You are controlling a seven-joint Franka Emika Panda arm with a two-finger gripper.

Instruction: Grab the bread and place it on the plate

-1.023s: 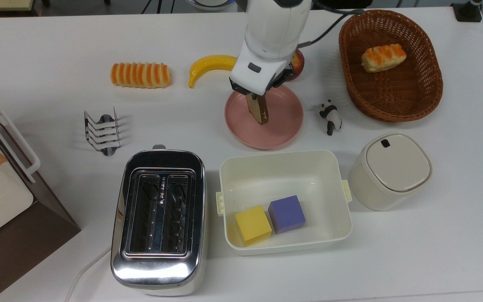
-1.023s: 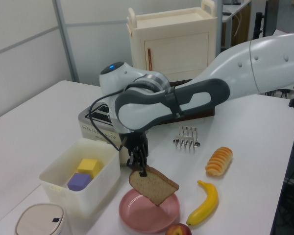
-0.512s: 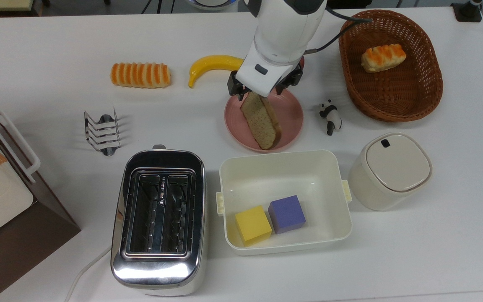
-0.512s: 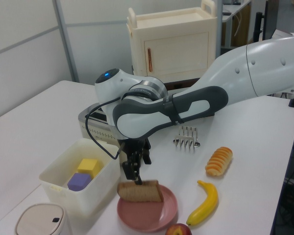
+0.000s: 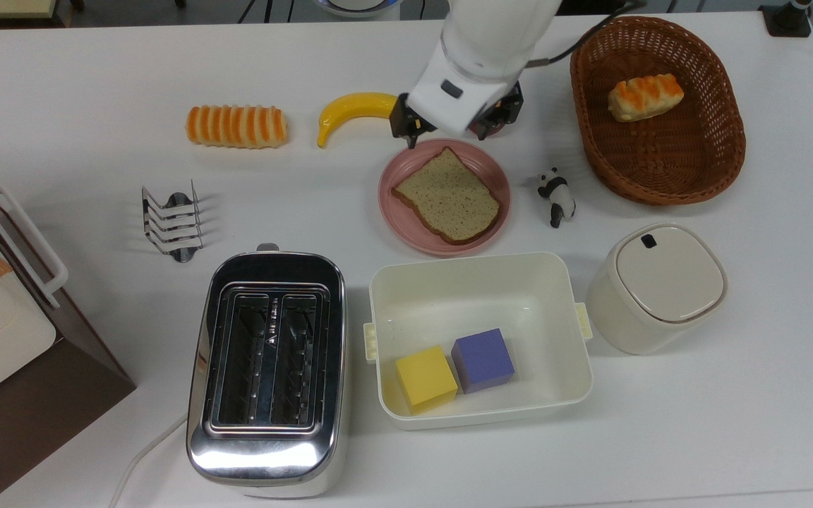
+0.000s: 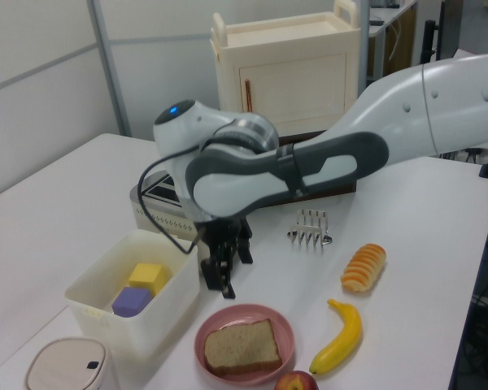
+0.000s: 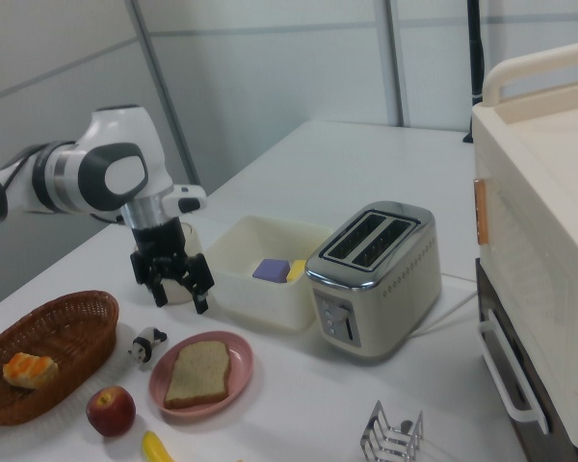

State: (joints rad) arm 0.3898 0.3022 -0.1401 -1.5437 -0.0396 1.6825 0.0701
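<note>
Half a second ago the bread [image 5: 447, 195] was tilted in our grip over the plate [image 5: 394, 212]; now it lies flat inside the rim, fully on the pink plate. Gripper [image 7: 173, 284] is released, fingers spread, empty, lifted clear and hanging just above the plate's far edge in the top view. We judge the placement done; only the retreat is left.

Left to right in the top view, relative to the plate: toast rack [image 5: 172, 223] and ridged roll [image 5: 236, 126] well to its left, toaster [image 5: 268, 367] lower left, banana [image 5: 354, 111] just above-left, white tub [image 5: 478, 337] directly below, panda figure [image 5: 556, 195] just right, wicker basket [image 5: 655, 107] further right.

Surface is a plain white table [image 5: 61, 85]; grey partition walls behind in the side views.
</note>
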